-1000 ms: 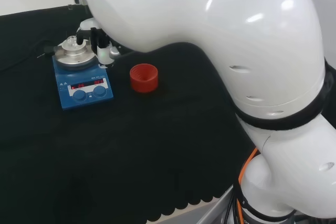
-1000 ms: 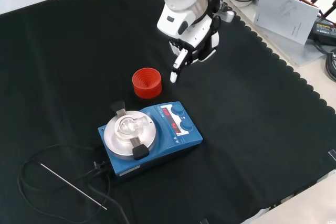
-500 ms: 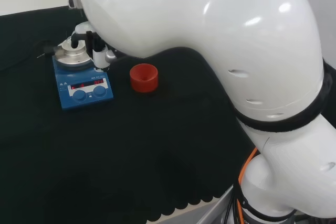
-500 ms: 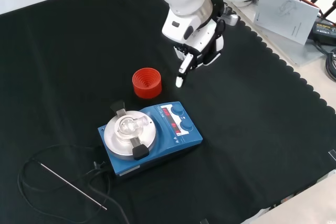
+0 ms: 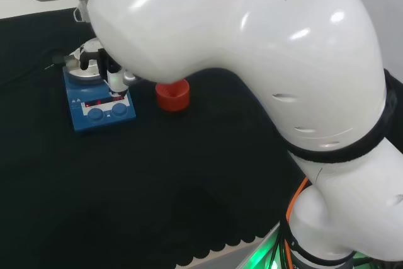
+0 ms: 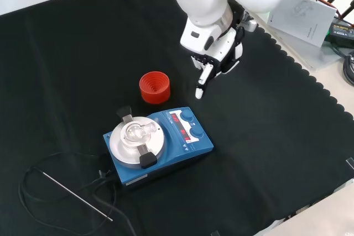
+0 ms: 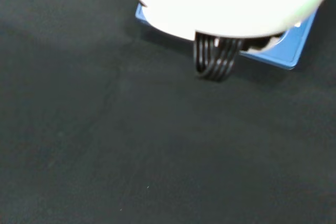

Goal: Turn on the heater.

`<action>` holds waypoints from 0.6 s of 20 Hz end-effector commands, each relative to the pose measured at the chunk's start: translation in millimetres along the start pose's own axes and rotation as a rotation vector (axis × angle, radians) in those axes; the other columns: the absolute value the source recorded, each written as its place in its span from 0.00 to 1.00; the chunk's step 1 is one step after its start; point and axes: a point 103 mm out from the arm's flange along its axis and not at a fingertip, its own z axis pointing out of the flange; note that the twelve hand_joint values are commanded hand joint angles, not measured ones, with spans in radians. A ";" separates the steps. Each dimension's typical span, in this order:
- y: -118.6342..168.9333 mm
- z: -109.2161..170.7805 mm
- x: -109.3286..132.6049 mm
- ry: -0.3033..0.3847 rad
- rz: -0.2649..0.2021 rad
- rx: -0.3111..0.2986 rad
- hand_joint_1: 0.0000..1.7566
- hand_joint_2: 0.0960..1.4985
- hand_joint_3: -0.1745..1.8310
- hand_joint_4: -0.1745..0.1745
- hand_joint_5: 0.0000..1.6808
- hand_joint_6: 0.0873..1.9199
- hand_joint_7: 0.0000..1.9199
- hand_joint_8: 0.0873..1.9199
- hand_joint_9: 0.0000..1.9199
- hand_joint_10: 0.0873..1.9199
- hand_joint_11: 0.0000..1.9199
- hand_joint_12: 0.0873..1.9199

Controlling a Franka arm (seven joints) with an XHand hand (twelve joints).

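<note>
The hand (image 6: pixel 217 59) hung over the black cloth (image 6: pixel 276 136) in the front view, one finger (image 6: pixel 202 82) pointing straight down and the rest curled in, clamped on nothing. That fingertip sat clear of everything, up and to the right of the heater (image 6: pixel 160 143), not touching it.

One heater stood on the bench, a blue hotplate with a round silver top plate (image 6: pixel 136 140), two blue knobs (image 6: pixel 191 124) and red lit displays (image 6: pixel 179 124) on its front panel. It sat around the middle of the cloth in the front view, well in from every edge. A clear glass vessel (image 6: pixel 135 131) stood on the plate, held by black clips.

One red ribbed ring stand (image 6: pixel 154 87) stood just beyond the heater, apart from it, with the pointing finger off to its right.

One thin metal rod (image 6: pixel 77 197) and a black cable (image 6: pixel 38 169) lay toward the cloth's near left corner. Wide open cloth stretched right of the heater out to the scalloped edge (image 6: pixel 326 95). In the wrist view, a blue corner of the heater (image 7: pixel 294 51) showed past the palm.
</note>
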 end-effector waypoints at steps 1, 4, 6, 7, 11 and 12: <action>0.4 8.4 4.9 0.001 -0.027 0.009 0.87 0.33 0.63 0.34 0.17 0.13 0.77 0.60 0.79 0.53 0.70 0.55; -1.2 15.6 -4.1 0.043 -0.045 -0.003 0.86 0.26 0.70 0.33 0.18 0.13 0.73 0.62 0.79 0.52 0.70 0.55; -2.7 21.1 -13.6 0.075 -0.046 -0.005 0.82 0.21 0.73 0.32 0.19 0.14 0.73 0.60 0.80 0.49 0.75 0.52; -3.6 23.7 -17.2 0.074 -0.038 -0.006 0.78 0.24 0.69 0.32 0.19 0.15 0.76 0.57 0.81 0.47 0.78 0.53; -10.2 33.3 -21.0 0.039 -0.034 -0.002 0.69 0.30 0.60 0.28 0.18 0.16 0.80 0.50 0.83 0.43 0.81 0.55; -13.0 34.7 -20.6 0.028 -0.035 -0.004 0.68 0.30 0.60 0.28 0.18 0.16 0.80 0.50 0.83 0.43 0.81 0.55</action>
